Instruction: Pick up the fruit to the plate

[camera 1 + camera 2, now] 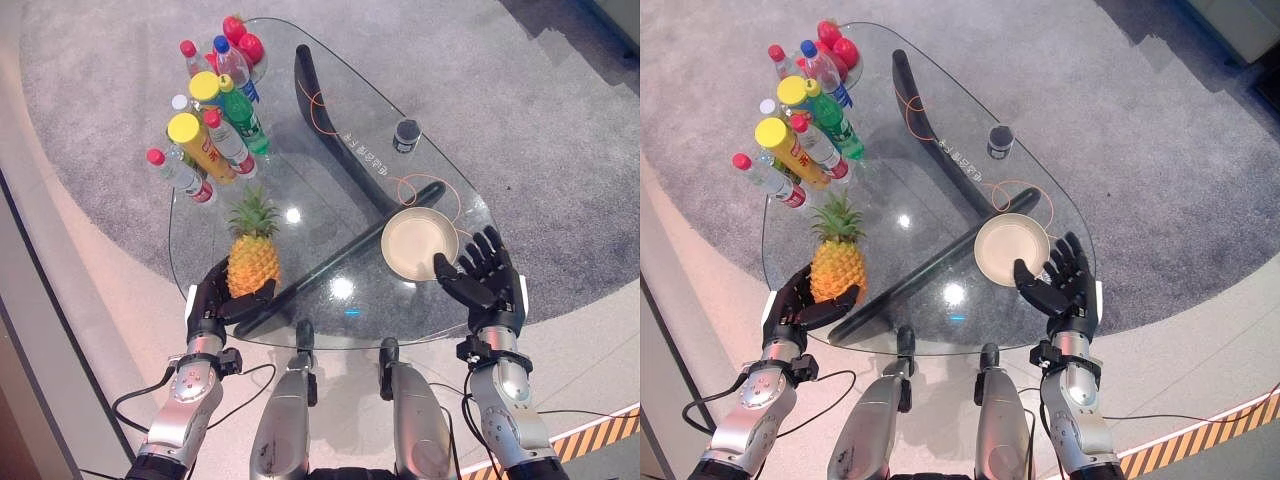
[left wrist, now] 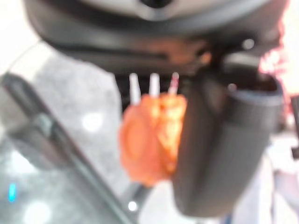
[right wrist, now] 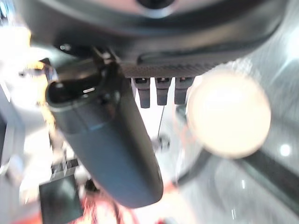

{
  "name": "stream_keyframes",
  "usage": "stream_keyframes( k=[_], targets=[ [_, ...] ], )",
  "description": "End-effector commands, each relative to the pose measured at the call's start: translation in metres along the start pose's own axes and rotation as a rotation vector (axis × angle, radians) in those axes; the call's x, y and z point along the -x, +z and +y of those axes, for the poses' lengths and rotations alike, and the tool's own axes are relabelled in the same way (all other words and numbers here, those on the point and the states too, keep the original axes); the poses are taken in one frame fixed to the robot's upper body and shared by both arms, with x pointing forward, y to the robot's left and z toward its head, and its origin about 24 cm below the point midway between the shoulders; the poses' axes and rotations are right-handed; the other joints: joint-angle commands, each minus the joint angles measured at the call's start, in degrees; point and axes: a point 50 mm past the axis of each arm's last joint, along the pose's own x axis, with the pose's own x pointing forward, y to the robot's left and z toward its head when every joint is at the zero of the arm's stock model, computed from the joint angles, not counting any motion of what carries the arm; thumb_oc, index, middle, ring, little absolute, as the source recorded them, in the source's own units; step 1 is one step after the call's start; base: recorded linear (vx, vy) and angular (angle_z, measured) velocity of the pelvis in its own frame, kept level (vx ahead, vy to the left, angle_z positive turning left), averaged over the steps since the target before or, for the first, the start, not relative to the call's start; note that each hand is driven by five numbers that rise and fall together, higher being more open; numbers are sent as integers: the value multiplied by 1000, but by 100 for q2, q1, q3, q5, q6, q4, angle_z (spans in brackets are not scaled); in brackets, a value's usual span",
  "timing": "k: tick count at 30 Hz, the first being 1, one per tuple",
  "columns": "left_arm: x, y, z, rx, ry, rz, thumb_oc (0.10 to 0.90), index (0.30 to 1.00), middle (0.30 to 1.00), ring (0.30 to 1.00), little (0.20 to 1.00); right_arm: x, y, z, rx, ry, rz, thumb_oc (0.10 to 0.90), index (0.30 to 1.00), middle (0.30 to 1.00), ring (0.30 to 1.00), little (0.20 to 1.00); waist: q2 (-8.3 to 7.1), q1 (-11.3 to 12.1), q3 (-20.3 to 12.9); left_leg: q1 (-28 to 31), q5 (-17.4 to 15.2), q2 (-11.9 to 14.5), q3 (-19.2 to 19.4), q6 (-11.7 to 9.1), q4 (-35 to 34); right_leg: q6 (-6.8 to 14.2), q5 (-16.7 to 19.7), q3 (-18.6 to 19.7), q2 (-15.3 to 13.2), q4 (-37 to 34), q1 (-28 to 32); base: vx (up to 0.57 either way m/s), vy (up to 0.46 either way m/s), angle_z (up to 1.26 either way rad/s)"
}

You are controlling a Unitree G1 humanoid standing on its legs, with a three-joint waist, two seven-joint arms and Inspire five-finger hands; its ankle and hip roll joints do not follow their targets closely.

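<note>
Under us lies a glass tabletop [image 1: 330, 120] of rounded triangular shape, and through it we see the grey carpet and the dark frame [image 1: 330, 150] that carries it, so that edges and reflections are hard to part from one another. At the far left corner stands a cluster of bottles [image 1: 210, 120], packed so tight that they cover each other; we cannot count them surely. Behind them some red fruit [image 1: 243, 40] is half hidden by the bottle caps, and what kind it is we cannot make out.

The pineapple [image 1: 252, 255] is held up above the table near the front left edge. Our left robot hand [image 1: 215, 300] is curled round its lower part, thumb across the front and fingers behind the fruit, where they are mostly concealed. In the left wrist view the fruit [image 2: 152, 135] shows as an orange blur beside the thumb.

The plate [image 1: 420, 245], pale and empty, lies at the right, well apart from the pineapple. Our right robot hand [image 1: 480, 275] moves well above the table with fingers spread and relaxed, holding nothing; the thumb does not touch the rim.

A small dark cup [image 1: 407, 135] stands farther back, and a thin orange cord [image 1: 400, 185] loops near the plate.
</note>
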Motion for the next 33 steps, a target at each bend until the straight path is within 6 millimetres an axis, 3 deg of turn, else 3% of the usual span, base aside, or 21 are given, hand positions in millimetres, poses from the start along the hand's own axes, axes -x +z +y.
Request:
stream_keyframes(
  k=[1,14,22,33],
  targets=[
    [-2,78,1,-38,-78,-398,100,300,300,300,200,-8,46,30,-56,235,-233,800,900,900,900,900,-341,-41,-65,44,-564,-488,-71,302,1127,-119,1104,-361,64,-1436,794,0,0,0],
    [-4,98,-36,-147,-308,-466,100,300,300,300,200,-22,49,75,-210,391,-224,800,900,900,900,900,-265,140,-65,-66,-604,-569,-122,321,1278,-90,1156,-425,-43,-1380,751,10,-7,1],
    [2,111,-50,-197,-412,-523,100,300,300,300,200,-27,50,86,-239,402,-222,800,900,900,900,900,-274,180,-65,-150,-567,-555,-44,349,1226,-70,1195,-401,-17,-1419,670,0,0,0],
    [7,109,-68,-271,-586,-521,100,300,300,300,200,-29,45,98,-319,482,-147,800,900,900,900,900,-238,232,-65,-207,-567,-629,-118,358,1194,-44,1239,-458,-64,-1443,623,-2,1,2]
  ],
)
